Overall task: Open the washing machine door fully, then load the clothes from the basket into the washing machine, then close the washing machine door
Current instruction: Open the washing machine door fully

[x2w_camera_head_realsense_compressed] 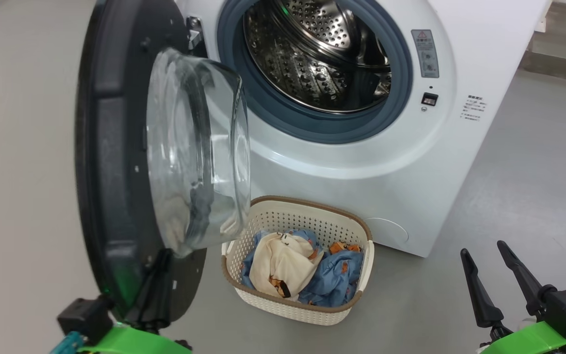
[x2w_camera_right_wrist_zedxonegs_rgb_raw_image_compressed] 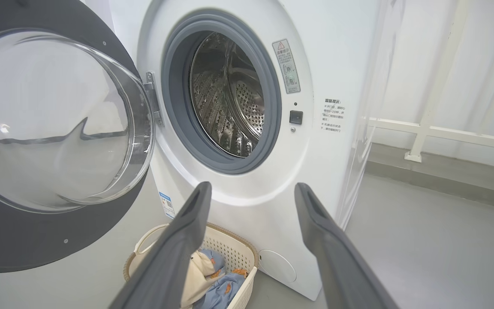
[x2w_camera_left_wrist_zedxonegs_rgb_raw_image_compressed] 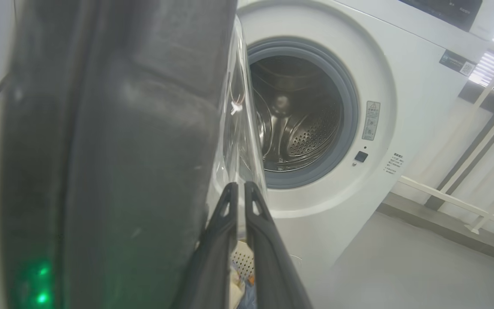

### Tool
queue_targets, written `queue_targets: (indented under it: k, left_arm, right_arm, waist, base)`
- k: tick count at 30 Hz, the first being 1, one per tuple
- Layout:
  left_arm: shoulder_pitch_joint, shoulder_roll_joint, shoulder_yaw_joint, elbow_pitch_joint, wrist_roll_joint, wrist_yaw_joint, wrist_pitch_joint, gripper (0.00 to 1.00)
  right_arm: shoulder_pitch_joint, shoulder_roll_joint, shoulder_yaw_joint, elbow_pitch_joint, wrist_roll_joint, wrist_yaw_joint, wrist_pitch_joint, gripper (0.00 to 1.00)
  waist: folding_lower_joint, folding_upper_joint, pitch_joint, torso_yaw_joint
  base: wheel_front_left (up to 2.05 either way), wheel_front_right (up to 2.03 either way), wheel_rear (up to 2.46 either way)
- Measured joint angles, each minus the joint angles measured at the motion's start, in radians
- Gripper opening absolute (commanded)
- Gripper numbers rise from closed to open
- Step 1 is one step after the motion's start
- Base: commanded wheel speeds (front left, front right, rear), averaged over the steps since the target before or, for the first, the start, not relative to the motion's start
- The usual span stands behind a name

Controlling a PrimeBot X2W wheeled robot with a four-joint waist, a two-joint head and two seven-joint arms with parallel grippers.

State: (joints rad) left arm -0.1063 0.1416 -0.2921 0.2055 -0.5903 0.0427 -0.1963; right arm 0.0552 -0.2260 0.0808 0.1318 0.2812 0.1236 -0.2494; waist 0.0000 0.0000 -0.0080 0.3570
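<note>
At the bottom right of the head view, the right gripper (x2w_camera_head_realsense_compressed: 483, 249) hangs with fingers spread, holding nothing. Bottom left, the left gripper (x2w_camera_left_wrist_zedxonegs_rgb_raw_image_compressed: 239, 189) has its fingers pressed together just beside the glass bowl (x2w_camera_head_realsense_compressed: 194, 147) of the swung-open door (x2w_camera_head_realsense_compressed: 111, 147). Past them, centre frame, the basket (x2w_camera_head_realsense_compressed: 288, 305) holds the clothes (x2w_camera_head_realsense_compressed: 288, 265) on the floor (x2w_camera_head_realsense_compressed: 509, 196) before the washing machine (x2w_camera_head_realsense_compressed: 361, 187).

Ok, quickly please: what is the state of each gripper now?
Left gripper: closed, nothing between its fingers, tips next to the washing machine door.
Right gripper: open, empty.
</note>
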Motion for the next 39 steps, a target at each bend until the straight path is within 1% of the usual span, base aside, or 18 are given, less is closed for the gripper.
queue_targets:
  k: [6,11,14,17,25,32,39]
  left_arm:
    - [0.008,0.033,0.048,-0.003,-0.009,0.03,0.004,0.0]
    - [0.007,0.038,0.076,-0.002,-0.031,0.039,0.004,0.0]
    - [0.003,0.053,0.093,0.007,-0.033,0.039,0.001,0.0]
    - [-0.006,0.062,0.113,0.023,-0.033,0.05,-0.009,0.0]
    - [-0.048,0.094,0.153,0.089,-0.032,0.055,-0.026,0.0]
    - [-0.1,0.107,0.193,0.147,-0.032,0.058,-0.042,0.0]
    - [-0.138,0.109,0.228,0.204,-0.023,0.05,-0.051,0.0]
  right_arm:
    - [0.0,0.003,0.002,0.001,0.0,0.0,0.0,1.0]
    - [0.0,0.003,0.001,0.0,0.0,0.0,0.0,1.0]
    - [0.0,0.002,0.0,0.0,0.0,0.0,0.0,1.0]
    - [0.0,-0.002,-0.003,0.0,0.0,0.0,0.0,1.0]
    - [0.0,-0.013,-0.01,0.0,0.0,0.0,0.0,1.0]
    - [0.0,-0.024,-0.015,-0.002,0.0,0.0,0.0,1.0]
    - [0.0,-0.029,-0.014,-0.002,0.0,0.0,0.0,1.0]
  waist:
    - [0.0,0.0,-0.003,0.016]
    - [0.0,0.0,0.004,0.026]
    - [0.0,0.0001,0.01,0.031]
    - [0.0,0.0,0.018,0.037]
    - [0.0,0.0,0.025,0.048]
    - [0.0,0.0,0.038,0.058]
    - [0.0,0.0,0.048,0.068]
  base:
    - [0.0,0.0,0.0]
    - [0.0,0.0,0.0]
    - [0.0,0.0,0.0]
    - [0.0,0.0,0.0]
    - [0.0,0.0,0.0]
    - [0.0,0.0,0.0]
    - [0.0,0.0,0.0]
